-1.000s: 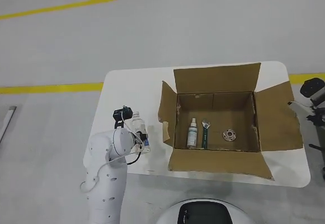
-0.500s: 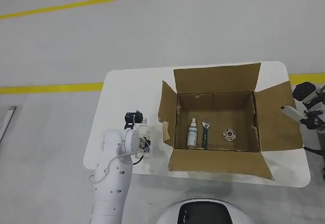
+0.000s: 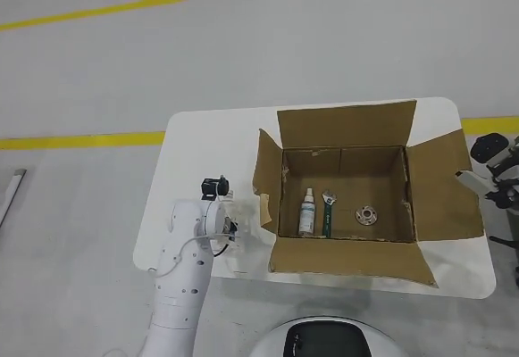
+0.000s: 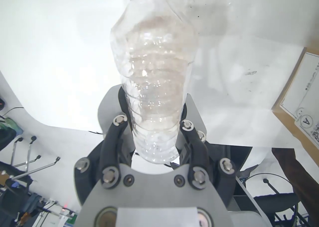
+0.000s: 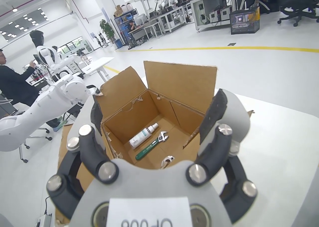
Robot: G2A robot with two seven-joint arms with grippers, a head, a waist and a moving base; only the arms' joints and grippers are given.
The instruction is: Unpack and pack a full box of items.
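- While the left fingers (image 4: 115,138) are clenched on a clear bottle (image 4: 154,63), one on each flank of its lower body, the bottle's base sits back toward the palm and its white-capped neck sticks out well past the fingertips.
- Beyond that neck lies the white table (image 4: 62,38), marked with a few dark specks. I cannot tell whether the bottle touches it.
- Seen from above, these fingers hold the bottle over the table just beside the open box (image 3: 344,125). The nearest side flap is close to them but apart from them.
- One corner of the box, with a white label on it, shows off to one side of the left fingers.
- On the far side of the box from the left fingers, near the table's edge, the right fingers (image 5: 214,113) are spread wide and grasp nothing.
- They are aimed at the box, which sits ahead of and below them with all four flaps folded outward.
- Down on the box floor, in the gap between those spread fingers, a white spray bottle (image 5: 143,135) lies on its side with its nozzle pointing away from them.
- Just beside it, and roughly parallel, lies a wrench (image 5: 152,145). Its green handle is nearer the right fingers and its metal head is farther off.
- Closest to the right fingers is a small metal flange (image 5: 167,160). It lies a little apart from the wrench and is partly hidden behind the base of the fingers.
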